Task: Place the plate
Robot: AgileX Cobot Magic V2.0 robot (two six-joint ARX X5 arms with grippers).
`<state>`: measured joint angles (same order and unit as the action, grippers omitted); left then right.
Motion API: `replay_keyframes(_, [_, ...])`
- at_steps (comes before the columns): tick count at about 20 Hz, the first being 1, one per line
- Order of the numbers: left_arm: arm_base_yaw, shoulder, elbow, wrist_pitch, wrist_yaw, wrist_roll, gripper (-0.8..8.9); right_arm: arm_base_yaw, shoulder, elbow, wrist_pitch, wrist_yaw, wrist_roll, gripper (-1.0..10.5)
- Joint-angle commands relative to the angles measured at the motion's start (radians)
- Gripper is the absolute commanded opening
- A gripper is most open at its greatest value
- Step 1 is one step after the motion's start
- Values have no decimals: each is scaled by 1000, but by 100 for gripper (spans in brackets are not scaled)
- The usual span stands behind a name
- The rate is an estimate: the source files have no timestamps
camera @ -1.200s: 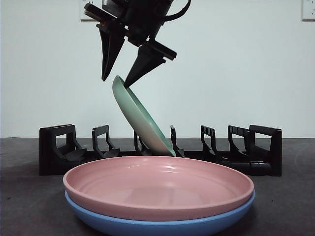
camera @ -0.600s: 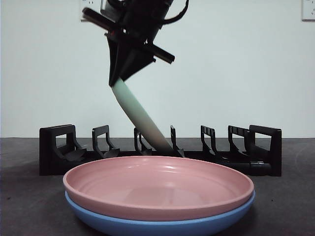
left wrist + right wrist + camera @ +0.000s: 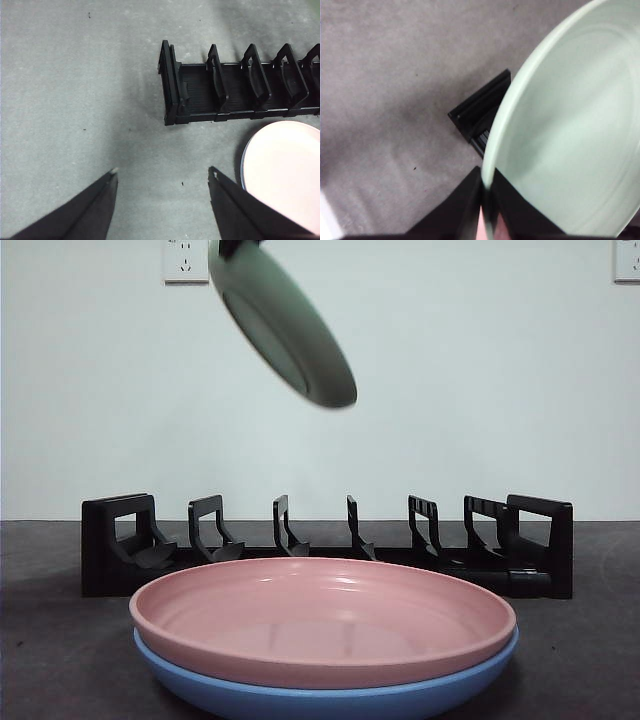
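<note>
Two plates stacked near on desk: pink plate on blue plate. Black rack behind stack, slots vacant. Green plate high above rack's left-centre part, clear of slots, tilted, underside toward front camera. Right gripper clenched on green plate rim, one jaw each side of rim. Left gripper released, jaws spread, grasping nothing; hovers over bare desk beside rack end, pink plate edge near.
</note>
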<state>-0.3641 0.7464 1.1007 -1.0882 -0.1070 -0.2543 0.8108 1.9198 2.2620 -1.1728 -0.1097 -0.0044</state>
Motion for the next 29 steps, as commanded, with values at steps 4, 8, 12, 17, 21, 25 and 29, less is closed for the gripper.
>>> replay_keyframes(4, [-2,5,19,12,-6,-1,280,23,-179,-194,177,31,-35,15])
replay_keyframes(8, [-2,5,19,12,-5,-1,280,49,-415,-565,389,105,-51,15])
replay_keyframes(12, [-2,5,19,12,-5,-16,280,105,-652,-921,616,248,-57,15])
replay_keyframes(17, [-2,5,19,11,-5,-27,280,258,-826,-1183,615,385,-126,15])
replay_keyframes(21, [-2,5,19,11,-5,-28,280,422,-829,-1258,477,433,-227,15])
replay_keyframes(25, [-2,5,19,11,-5,-31,280,533,-806,-1297,435,393,-300,15])
replay_keyframes(29, [-2,5,19,10,-5,-46,280,548,-717,-1297,425,349,-323,15])
